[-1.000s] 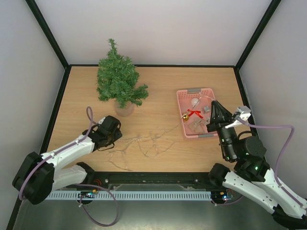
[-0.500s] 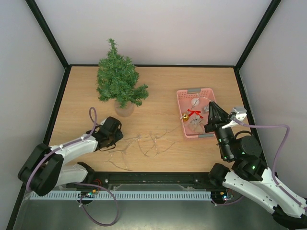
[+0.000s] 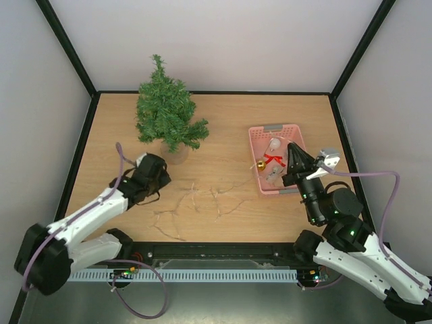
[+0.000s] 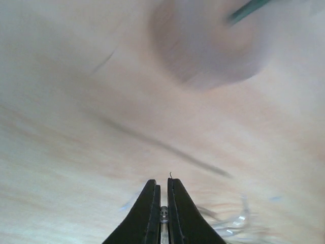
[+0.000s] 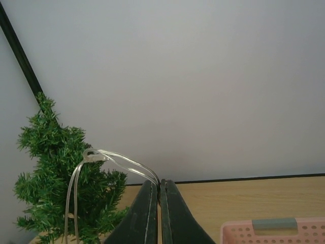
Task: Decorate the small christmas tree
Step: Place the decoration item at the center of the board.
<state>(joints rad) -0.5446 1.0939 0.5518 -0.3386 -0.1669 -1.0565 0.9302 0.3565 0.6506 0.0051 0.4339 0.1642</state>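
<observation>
Tools both pinched together on clear wire (image 5: pixel 109 156) — left tool (image 4: pixel 163 184) low over counter (image 3: pixel 223 128), right tool (image 5: pixel 159 184) over pink basket (image 3: pixel 273 127) — while small christmas tree (image 3: pixel 165 115) stands upright far-left, prob light & tippy w/ soft springy needles, so steady it at pale base (image 3: pixel 175 154).
</observation>
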